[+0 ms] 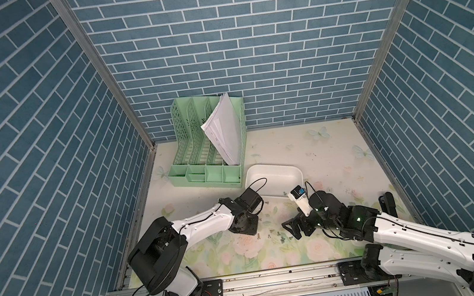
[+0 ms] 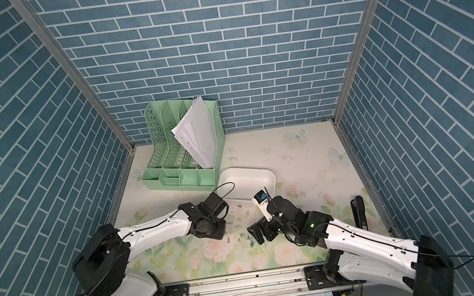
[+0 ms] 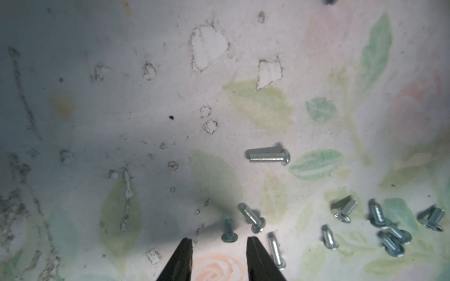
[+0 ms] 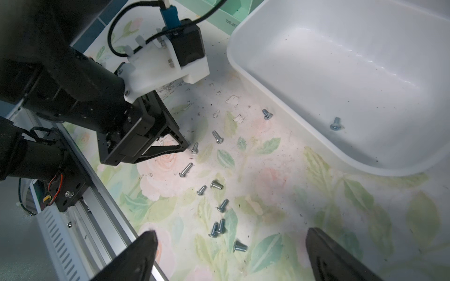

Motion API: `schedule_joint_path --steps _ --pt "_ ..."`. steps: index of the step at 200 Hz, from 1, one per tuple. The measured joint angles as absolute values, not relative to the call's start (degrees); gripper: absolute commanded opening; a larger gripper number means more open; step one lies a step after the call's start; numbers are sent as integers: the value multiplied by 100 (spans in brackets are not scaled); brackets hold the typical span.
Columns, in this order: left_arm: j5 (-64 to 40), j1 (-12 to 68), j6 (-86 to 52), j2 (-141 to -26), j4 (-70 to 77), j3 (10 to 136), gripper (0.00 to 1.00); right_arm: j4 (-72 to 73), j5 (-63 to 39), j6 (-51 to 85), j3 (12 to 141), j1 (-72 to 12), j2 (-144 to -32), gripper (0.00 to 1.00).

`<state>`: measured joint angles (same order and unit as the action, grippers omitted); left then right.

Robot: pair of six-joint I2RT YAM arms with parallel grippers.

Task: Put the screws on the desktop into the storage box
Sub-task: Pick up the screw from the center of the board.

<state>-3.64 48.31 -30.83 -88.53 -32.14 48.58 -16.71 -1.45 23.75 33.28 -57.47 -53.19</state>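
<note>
**Screws** (image 4: 222,205): small silver-grey machine screws with round heads and threaded shanks. About ten lie on their sides on the desktop (image 1: 307,152), scattered between the two grippers, just in front of the storage box (image 1: 274,178). Their long axes run every way, with no shared heading
- Short screw (image 3: 229,231): just ahead of the left gripper (image 3: 219,244); axis in line with the fingers, head toward the fingertips, shank pointing away
- Oblique screw (image 3: 252,217): just beside the short screw; axis slanted, head nearer the gripper
- Long screw (image 3: 276,250): alongside one finger (image 3: 255,260), nearly parallel to it; contact cannot be told
- Lone screw (image 3: 267,155): apart from the rest, axis crosswise to the fingers
- Boxed screw (image 4: 335,124): the only one seen inside the storage box; on the floor near the wall facing the scatter, head down, shank tilted up
- Stray screw (image 4: 267,114): on the desktop, just outside that wall

**Left gripper**: low over the desktop, jaws part-way apart, nothing between them

**Right gripper** (image 4: 230,231): jaws spread wide and empty, over the end of the scatter farthest from the box

**Storage box**: white plastic tub with rounded corners; no marking seen

**File rack** (image 1: 214,173): mint-green and slotted, to the left of the box, with white papers (image 1: 224,131) leaning in one slot. Small lettering shows on its base in the right wrist view, too cropped to read
</note>
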Motion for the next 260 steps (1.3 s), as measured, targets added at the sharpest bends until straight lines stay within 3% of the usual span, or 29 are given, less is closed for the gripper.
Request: schedule_joint_path --steps 260 --pt "-410 4943 -3127 -9098 -2989 4851 15 -1643 -110 2377 3173 -5717 -5280 100"
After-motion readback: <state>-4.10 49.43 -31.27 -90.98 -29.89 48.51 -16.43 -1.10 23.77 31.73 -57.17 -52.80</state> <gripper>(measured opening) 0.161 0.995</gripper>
